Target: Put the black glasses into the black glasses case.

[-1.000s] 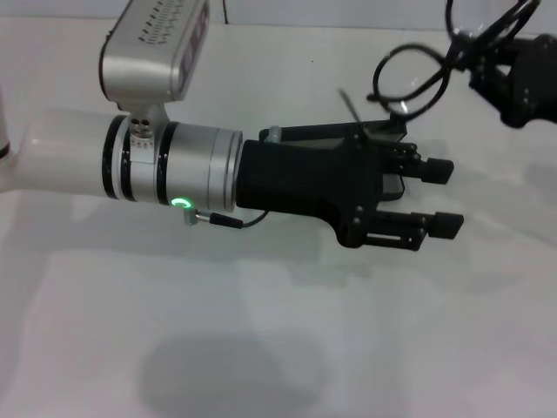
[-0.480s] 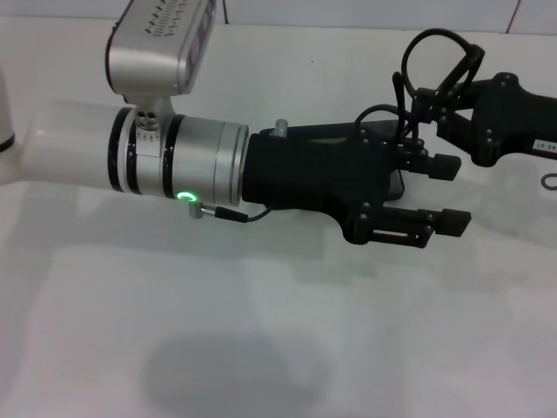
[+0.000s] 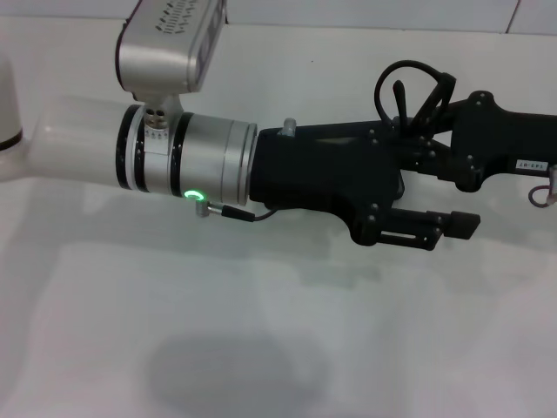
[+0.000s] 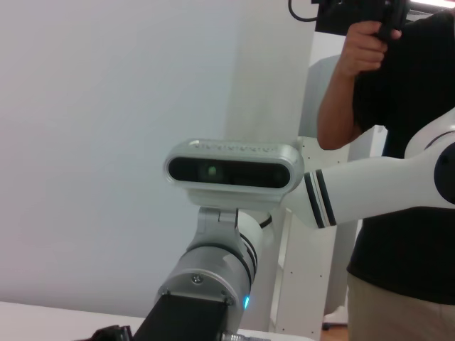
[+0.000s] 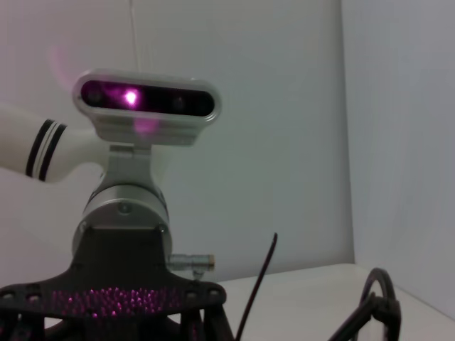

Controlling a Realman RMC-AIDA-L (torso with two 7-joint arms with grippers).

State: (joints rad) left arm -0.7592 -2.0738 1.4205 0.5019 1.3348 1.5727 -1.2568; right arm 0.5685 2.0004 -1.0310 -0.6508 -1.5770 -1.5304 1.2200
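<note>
My right gripper (image 3: 418, 139) reaches in from the right, shut on the black glasses (image 3: 399, 96). One lens loop and a temple arm stick up above its fingers. It sits directly over the upper finger of my left gripper (image 3: 444, 193), which stretches in from the left and stands open, with its lower finger (image 3: 452, 225) in plain sight. The black glasses case is hidden under the left gripper's black body. In the right wrist view a thin temple arm of the glasses (image 5: 261, 280) rises beside the left gripper's body (image 5: 106, 305).
The white table (image 3: 261, 331) spreads out in front of both arms. A person in a black shirt (image 4: 405, 177) stands behind the robot in the left wrist view. A small ring of cable (image 3: 544, 193) lies at the right edge.
My right gripper has carried the glasses left and down, from the far right corner to just over the left gripper's fingers. The left arm has shifted slightly right and now covers the case.
</note>
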